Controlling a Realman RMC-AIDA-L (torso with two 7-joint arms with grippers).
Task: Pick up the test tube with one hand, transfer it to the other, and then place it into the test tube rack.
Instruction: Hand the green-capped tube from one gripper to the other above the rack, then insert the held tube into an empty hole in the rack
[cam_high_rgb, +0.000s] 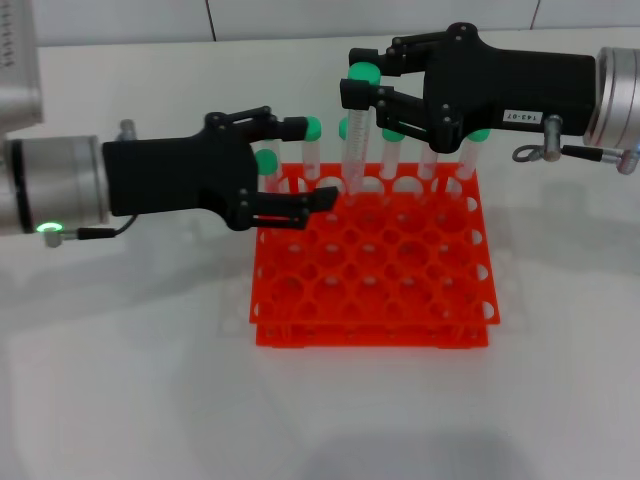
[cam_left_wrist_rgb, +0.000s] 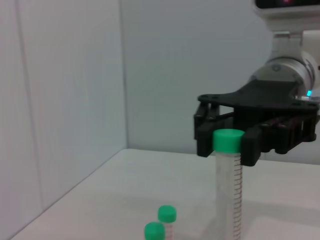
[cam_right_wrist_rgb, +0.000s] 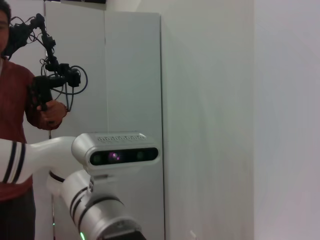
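A: Above the far edge of the test tube rack (cam_high_rgb: 372, 262), the test tube (cam_high_rgb: 356, 140) is held upright by the right gripper (cam_high_rgb: 368, 92), its jaws closed on the green cap. The tube's lower end is seen right at the rack's far row of holes.

B: And upright for good reason, it would be judged: a vertical tube is what a round hole calls for. Whether the tip is already inside a hole cannot be told.

A: The right arm is reached in level from the rack's right side, with the white label (cam_high_rgb: 521, 116) and the metal hook (cam_high_rgb: 536, 150) shown at its wrist.

B: On the rack's left side, the left gripper (cam_high_rgb: 301, 165) is held level too, its fingers parted and nothing gripped between them. A capped tube already in the rack is seen between or just behind those fingers; contact cannot be told.

A: Other green-capped tubes (cam_high_rgb: 391, 155) are stood along that same far row, so a free hole is to be picked carefully.

B: The transfer would be judged done and the placing under way. From the left wrist view the tube (cam_left_wrist_rgb: 228, 186) is shown straight, clamped at the cap end.
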